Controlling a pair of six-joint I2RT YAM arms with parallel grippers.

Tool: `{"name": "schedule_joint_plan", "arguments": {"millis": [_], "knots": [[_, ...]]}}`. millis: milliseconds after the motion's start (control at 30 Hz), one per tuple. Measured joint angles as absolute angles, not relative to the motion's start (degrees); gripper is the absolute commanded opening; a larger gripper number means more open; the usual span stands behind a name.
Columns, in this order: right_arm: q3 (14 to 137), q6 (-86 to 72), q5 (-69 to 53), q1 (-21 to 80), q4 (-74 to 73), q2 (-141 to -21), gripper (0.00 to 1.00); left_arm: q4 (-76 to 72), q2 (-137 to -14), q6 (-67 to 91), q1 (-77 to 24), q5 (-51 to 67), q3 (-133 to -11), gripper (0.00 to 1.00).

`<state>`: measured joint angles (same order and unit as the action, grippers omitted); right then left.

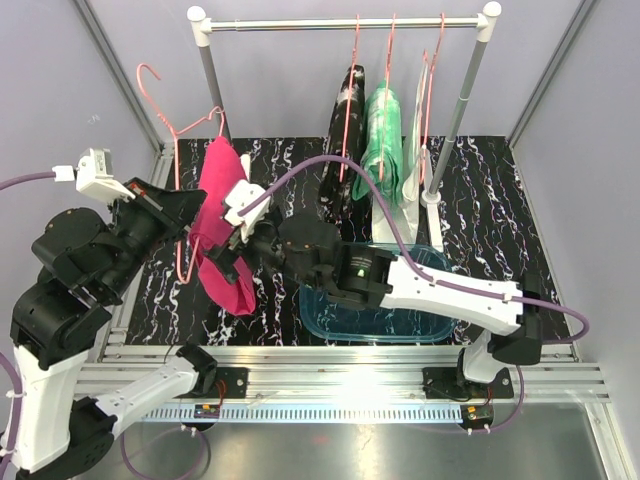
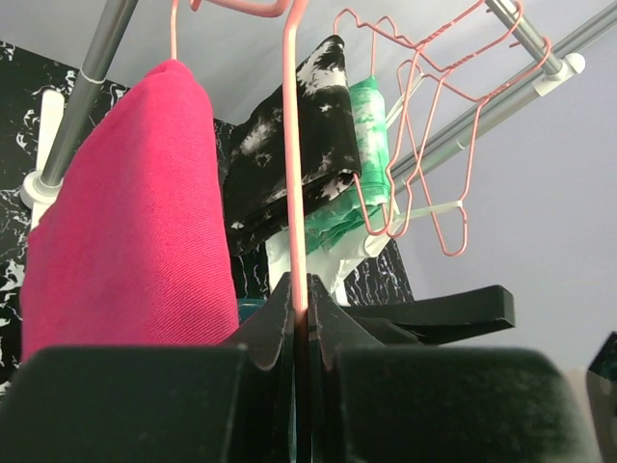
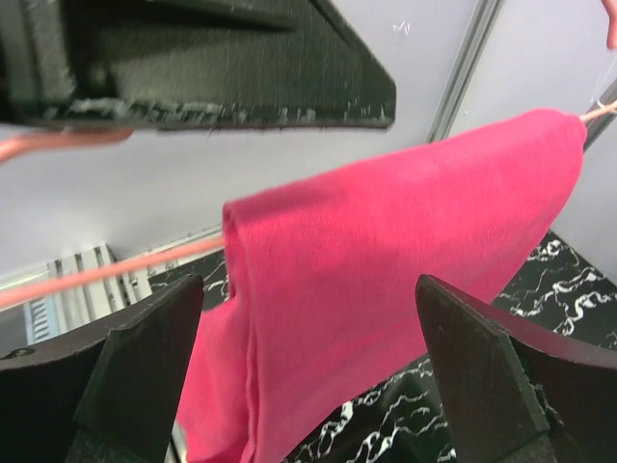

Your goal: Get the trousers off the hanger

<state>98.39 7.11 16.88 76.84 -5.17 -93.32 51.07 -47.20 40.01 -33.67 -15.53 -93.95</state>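
The left tool (image 2: 301, 313) is pinched tight on the thin pink wire of a hanger (image 2: 294, 145). The wire rises straight up out of its closed fingers. The magenta trousers (image 2: 135, 222) are draped over this hanger, just to the left of the tool in the wrist view and clear of the wire above it. In the top view the left tool (image 1: 180, 212) holds the hanger (image 1: 176, 170) well apart from the rail (image 1: 340, 22), with the hook in open air.

The right tool (image 3: 308, 289) stands wide, one finger (image 3: 145, 367) on each side of the hanging magenta trousers (image 3: 386, 260). The cloth lies in the gap ahead of the fingers; whether they touch it I cannot tell. From above, the right tool (image 1: 228, 250) sits against the near edge of the magenta trousers (image 1: 220, 215).

Beyond both tools, the black-and-white trousers (image 1: 350, 130) and the green-and-white trousers (image 1: 385, 140) hang side by side from hangers on the rail. Bare hangers (image 2: 434, 145) hang just past them. A clear blue bin (image 1: 330, 320) sits on the black marbled counter (image 1: 480, 230), under the right arm behind its tool.
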Motion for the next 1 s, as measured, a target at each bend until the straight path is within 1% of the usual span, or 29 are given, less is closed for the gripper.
{"name": "schedule_joint_plan", "arguments": {"millis": [133, 200, 233, 333, 433, 467, 833, 1000], "knots": [[100.5, 8.3, 17.4, 76.9, -3.0, -96.3, 0.93, 50.5, -46.1, 40.9, -33.7, -15.5, -93.1, 0.0], [100.9, 8.9, 17.5, 76.8, -2.1, -97.2, 0.85, 50.5, -45.7, 41.3, -33.7, -15.6, -93.1, 0.0], [100.9, 9.3, 17.5, 76.9, -1.7, -97.5, 0.73, 50.4, -45.4, 41.5, -33.7, -15.5, -93.1, 0.0], [101.2, 10.6, 17.5, 76.9, -0.9, -98.4, 0.47, 49.8, -44.9, 41.7, -33.7, -15.4, -93.2, 0.0], [101.3, 11.8, 17.5, 77.3, -0.6, -98.6, 0.35, 49.7, -45.0, 41.7, -33.7, -15.4, -93.2, 0.0], [101.3, 12.1, 17.5, 77.3, -0.6, -98.6, 0.26, 49.7, -45.1, 41.7, -33.7, -15.2, -93.2, 0.0], [101.2, 15.0, 16.4, 77.3, -1.2, -98.5, 0.28, 50.6, -46.0, 40.0, -33.7, -15.0, -94.2, 0.0], [101.3, 17.3, 15.3, 77.3, -3.5, -98.0, 0.36, 53.5, -48.0, 38.2, -33.7, -14.9, -96.9, 0.0]]}}
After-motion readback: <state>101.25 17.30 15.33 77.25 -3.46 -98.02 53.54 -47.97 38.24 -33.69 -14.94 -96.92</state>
